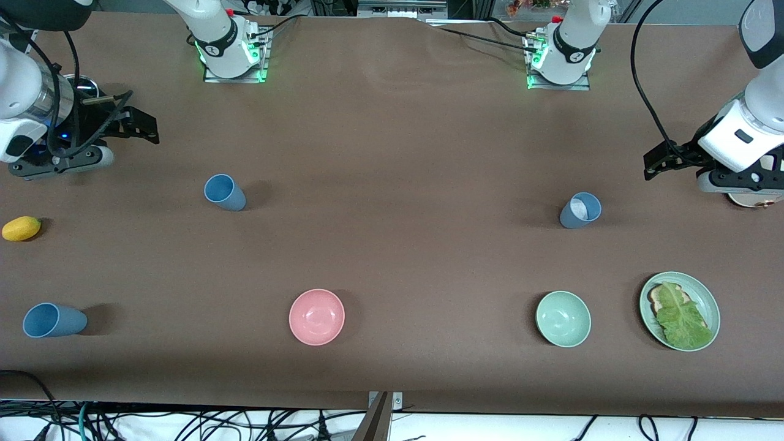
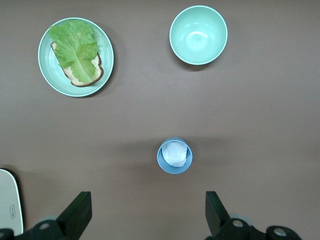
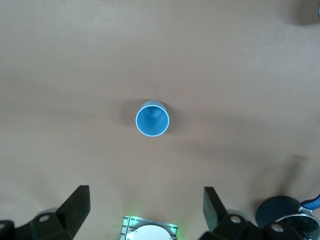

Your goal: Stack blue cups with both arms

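Three cups stand upright on the table (image 1: 392, 257): one cup (image 1: 225, 192) at ten o'clock, another cup (image 1: 580, 210) at two, a third cup (image 1: 54, 320) at eight, nearest the front camera.

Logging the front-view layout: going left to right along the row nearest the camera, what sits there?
Blue cup → pink bowl → mint-green bowl → green plate holding bread and lettuce.

A brown table (image 1: 392, 153) carries three upright blue cups: one (image 1: 224, 192) toward the right arm's end, one (image 1: 54, 320) near that end's front corner, one (image 1: 580, 210) toward the left arm's end. Along the front edge sit a pink bowl (image 1: 316, 316), a green bowl (image 1: 563, 318) and a green plate (image 1: 649, 291). A lemon (image 1: 21, 228) lies at the right arm's edge.
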Action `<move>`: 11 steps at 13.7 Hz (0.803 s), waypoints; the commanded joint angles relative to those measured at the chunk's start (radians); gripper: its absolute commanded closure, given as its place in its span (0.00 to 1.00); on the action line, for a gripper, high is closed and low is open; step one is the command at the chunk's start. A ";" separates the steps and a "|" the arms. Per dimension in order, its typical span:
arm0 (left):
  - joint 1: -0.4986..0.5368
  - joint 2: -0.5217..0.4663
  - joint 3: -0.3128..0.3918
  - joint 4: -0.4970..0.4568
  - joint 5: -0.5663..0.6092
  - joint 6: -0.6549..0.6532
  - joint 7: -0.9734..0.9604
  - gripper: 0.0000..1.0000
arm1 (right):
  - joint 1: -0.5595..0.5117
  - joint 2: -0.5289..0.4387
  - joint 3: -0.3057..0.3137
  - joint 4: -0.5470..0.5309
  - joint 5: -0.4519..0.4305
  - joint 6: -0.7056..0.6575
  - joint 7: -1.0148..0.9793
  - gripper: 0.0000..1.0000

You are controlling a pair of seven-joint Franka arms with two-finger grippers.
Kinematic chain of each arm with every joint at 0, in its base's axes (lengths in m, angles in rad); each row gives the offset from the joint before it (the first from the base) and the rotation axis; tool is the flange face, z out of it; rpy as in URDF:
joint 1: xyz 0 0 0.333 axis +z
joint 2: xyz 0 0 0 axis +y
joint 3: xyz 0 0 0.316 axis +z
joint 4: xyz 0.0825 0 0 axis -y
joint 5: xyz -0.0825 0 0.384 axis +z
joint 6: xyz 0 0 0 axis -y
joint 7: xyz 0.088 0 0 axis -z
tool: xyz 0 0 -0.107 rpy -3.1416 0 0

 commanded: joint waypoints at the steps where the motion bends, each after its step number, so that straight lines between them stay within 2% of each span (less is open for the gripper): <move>1: 0.003 -0.010 -0.003 0.006 -0.002 -0.017 -0.006 0.00 | -0.010 -0.015 0.002 -0.018 0.017 0.008 -0.011 0.00; 11: 0.003 -0.009 -0.002 0.013 -0.002 -0.023 -0.007 0.00 | -0.011 -0.017 0.000 -0.055 0.017 0.034 -0.011 0.00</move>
